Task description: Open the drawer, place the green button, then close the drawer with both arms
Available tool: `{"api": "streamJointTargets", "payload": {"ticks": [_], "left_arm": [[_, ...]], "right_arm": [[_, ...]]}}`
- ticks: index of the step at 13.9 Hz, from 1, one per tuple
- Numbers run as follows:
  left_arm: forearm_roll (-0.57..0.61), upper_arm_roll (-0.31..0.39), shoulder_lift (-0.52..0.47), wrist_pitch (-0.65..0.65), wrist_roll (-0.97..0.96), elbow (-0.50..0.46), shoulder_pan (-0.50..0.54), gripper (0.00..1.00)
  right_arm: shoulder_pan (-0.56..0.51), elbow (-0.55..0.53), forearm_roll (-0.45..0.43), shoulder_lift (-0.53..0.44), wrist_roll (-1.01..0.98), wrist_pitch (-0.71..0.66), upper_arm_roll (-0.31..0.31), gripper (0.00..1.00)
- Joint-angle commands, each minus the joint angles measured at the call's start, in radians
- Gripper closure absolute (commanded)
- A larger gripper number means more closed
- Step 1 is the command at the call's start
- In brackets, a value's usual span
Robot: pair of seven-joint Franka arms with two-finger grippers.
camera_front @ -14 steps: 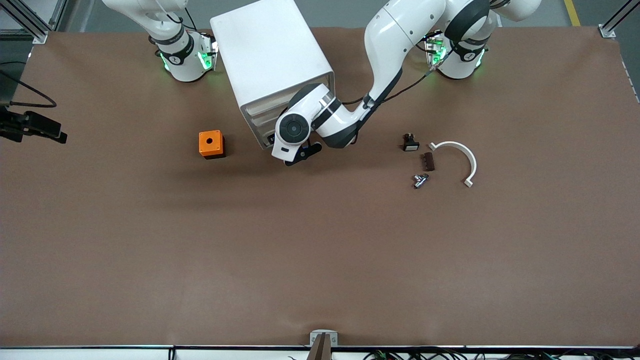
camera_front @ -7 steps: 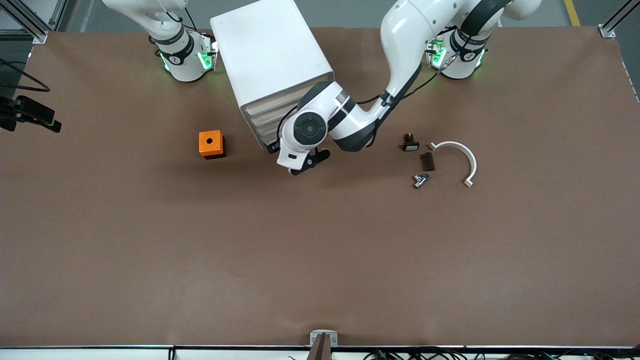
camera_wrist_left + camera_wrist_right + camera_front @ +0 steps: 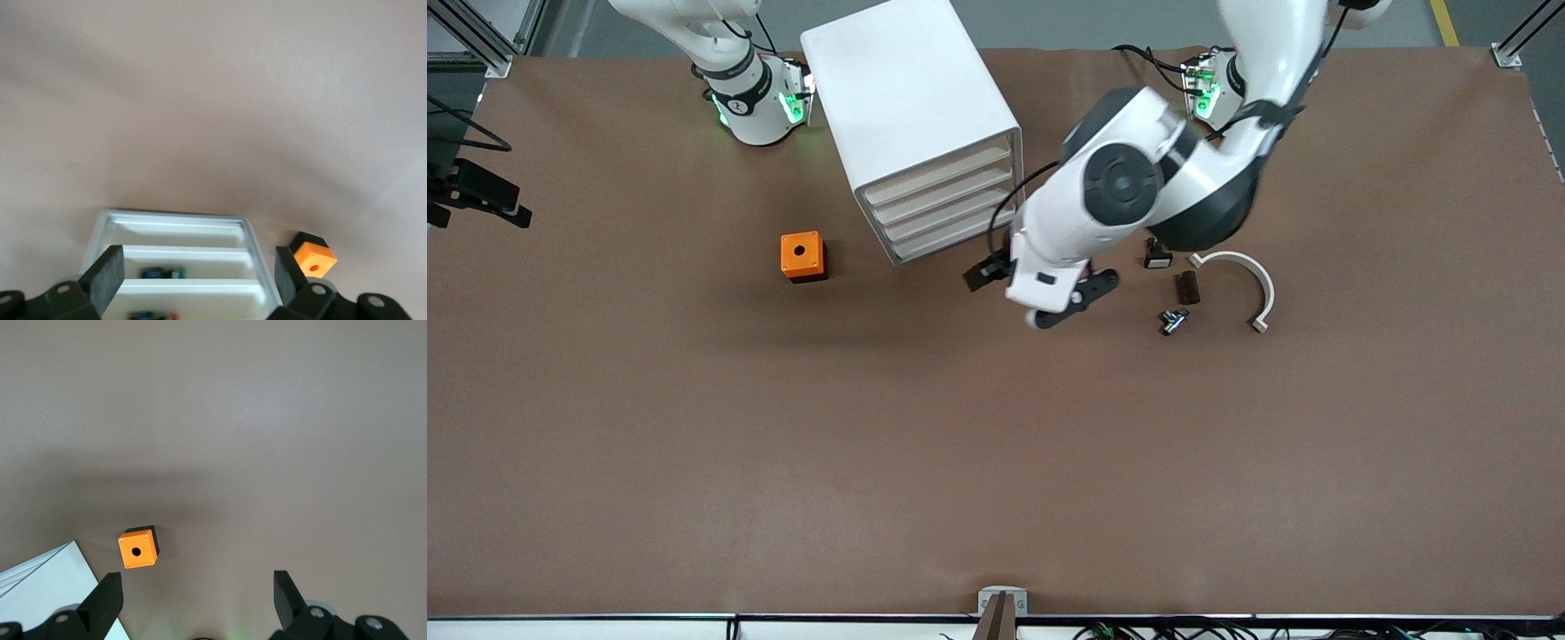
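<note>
The white cabinet (image 3: 907,89) stands near the robots' bases with all four drawers flush in its front. The lowest drawer (image 3: 960,238) is shut. My left gripper (image 3: 980,274) is over the table just in front of the cabinet, open and empty, pointing mostly down. In the left wrist view my left gripper (image 3: 197,277) frames the cabinet (image 3: 177,217). A small dark-blue thing with a green end (image 3: 160,273), which looks like the button, lies inside one drawer; I cannot tell which. My right gripper (image 3: 197,597) waits high over the table, open and empty.
An orange box with a hole (image 3: 803,256) sits beside the cabinet toward the right arm's end. Toward the left arm's end lie a black switch with a white face (image 3: 1157,255), a brown block (image 3: 1185,287), a small silver part (image 3: 1174,320) and a white arc (image 3: 1240,276).
My left gripper has drawn back from the lowest drawer's front and swung toward the left arm's end of the table. All the drawer fronts now show unobstructed.
</note>
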Motion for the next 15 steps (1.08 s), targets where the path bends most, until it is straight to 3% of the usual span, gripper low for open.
{"api": "streamJointTargets", "payload": {"ticks": [1,5,8,13,15], "left_arm": [[0.026,-0.004,-0.1,-0.081,0.111,-0.037,0.098,0.01],[0.043,-0.002,-0.194,-0.233,0.352,-0.039,0.275,0.01],[0.176,-0.005,-0.223,-0.33,0.476,-0.043,0.336,0.01],[0.178,-0.004,-0.263,-0.378,0.705,-0.05,0.479,0.01],[0.184,0.027,-0.307,-0.387,0.806,-0.1,0.489,0.01]], "right_arm": [[-0.009,-0.107,0.002,-0.087,-0.017,0.058,0.004,0.0],[-0.009,-0.141,0.0,-0.118,-0.017,0.082,0.006,0.0],[-0.009,-0.142,0.002,-0.119,-0.017,0.084,0.006,0.0],[-0.009,-0.141,0.006,-0.121,-0.017,0.084,0.004,0.0],[-0.009,-0.141,0.008,-0.13,-0.017,0.084,0.004,0.0]]}}
